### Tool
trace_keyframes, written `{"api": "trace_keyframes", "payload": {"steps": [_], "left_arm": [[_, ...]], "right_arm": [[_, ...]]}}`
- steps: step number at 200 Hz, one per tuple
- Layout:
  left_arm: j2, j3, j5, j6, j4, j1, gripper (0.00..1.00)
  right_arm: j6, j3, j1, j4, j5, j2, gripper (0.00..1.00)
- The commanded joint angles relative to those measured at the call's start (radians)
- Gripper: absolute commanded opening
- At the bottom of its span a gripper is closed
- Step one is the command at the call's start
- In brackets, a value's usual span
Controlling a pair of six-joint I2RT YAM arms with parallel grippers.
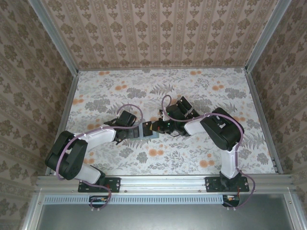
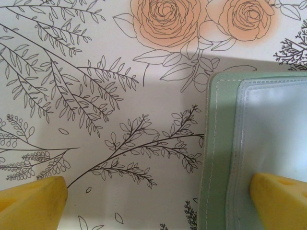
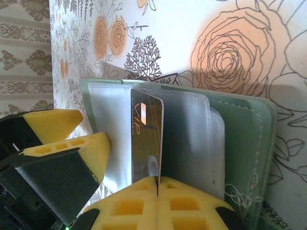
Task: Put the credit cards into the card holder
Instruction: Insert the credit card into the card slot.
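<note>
The card holder (image 3: 249, 143) lies open on the floral tabletop, sage green with clear sleeves inside. My right gripper (image 3: 157, 184) is shut on one dark credit card (image 3: 146, 139) marked VIP, holding it on edge over the sleeves, its far end at the sleeve openings. My left gripper (image 2: 156, 206) is open. One of its fingers (image 2: 280, 201) rests on the holder's clear sleeve (image 2: 273, 129) and the other sits on bare cloth to the left. In the top view both grippers meet at the holder (image 1: 149, 134) in the middle of the table, left gripper (image 1: 137, 130) facing right gripper (image 1: 157, 126).
The floral tablecloth (image 1: 192, 96) is boxed in by patterned walls (image 1: 158, 28) at the back and both sides, with metal rails (image 1: 163, 179) along the near edge. Open cloth lies behind and in front of the grippers.
</note>
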Motion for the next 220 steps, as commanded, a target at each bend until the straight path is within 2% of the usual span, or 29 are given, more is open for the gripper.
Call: {"api": "trace_keyframes", "payload": {"steps": [1, 154, 220], "left_arm": [[0.024, -0.016, -0.019, -0.008, -0.076, 0.004, 1.0], [0.036, -0.009, -0.018, -0.008, -0.075, 0.001, 1.0], [0.034, -0.009, -0.017, -0.004, -0.076, 0.002, 1.0]], "right_arm": [[-0.044, 0.012, -0.012, -0.101, 0.072, -0.014, 0.0], [0.005, 0.04, 0.03, -0.067, 0.04, 0.036, 0.0], [-0.02, 0.017, 0.026, -0.087, 0.061, 0.027, 0.0]]}}
